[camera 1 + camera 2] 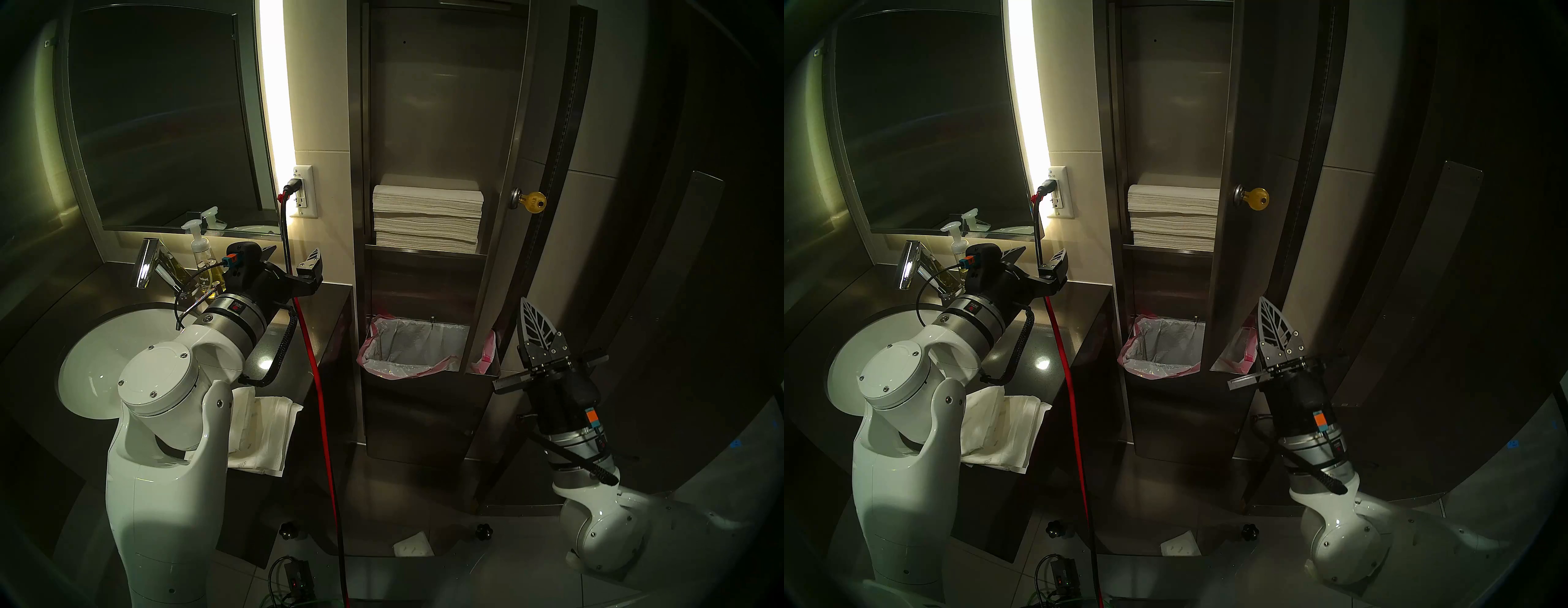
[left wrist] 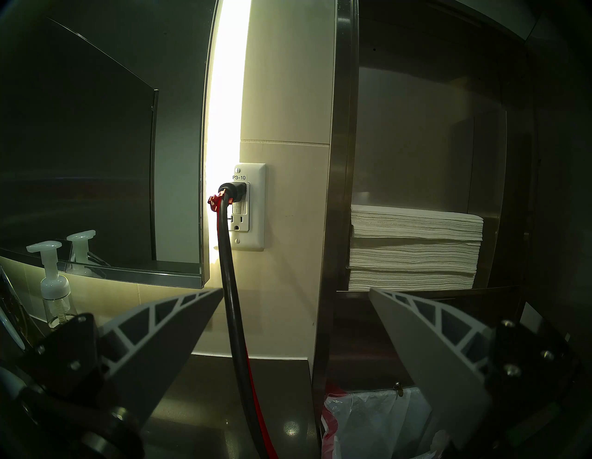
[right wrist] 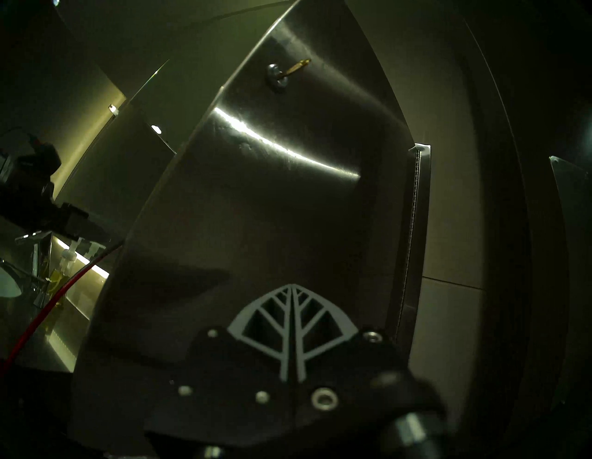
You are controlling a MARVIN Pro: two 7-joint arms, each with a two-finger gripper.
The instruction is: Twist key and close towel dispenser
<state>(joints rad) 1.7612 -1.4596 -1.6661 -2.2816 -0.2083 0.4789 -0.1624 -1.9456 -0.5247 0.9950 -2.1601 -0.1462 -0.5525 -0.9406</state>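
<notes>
Head view, left eye: The tall brushed stainless-steel towel dispenser [image 1: 441,127] stood open; the small brass-gold key [image 1: 533,202] sat in the door's lock. The right gripper [image 1: 535,316], fingers pressed together and empty, pointed up, well below the key.
Head view, right eye: Risk: shut fingers cannot pinch the key and could glance off its head.
Left wrist view: The left gripper [image 2: 294,295] was spread wide, holding nothing, over a dark counter [image 2: 205,400].
Right wrist view: Room was dim; glare streaked the door.
</notes>
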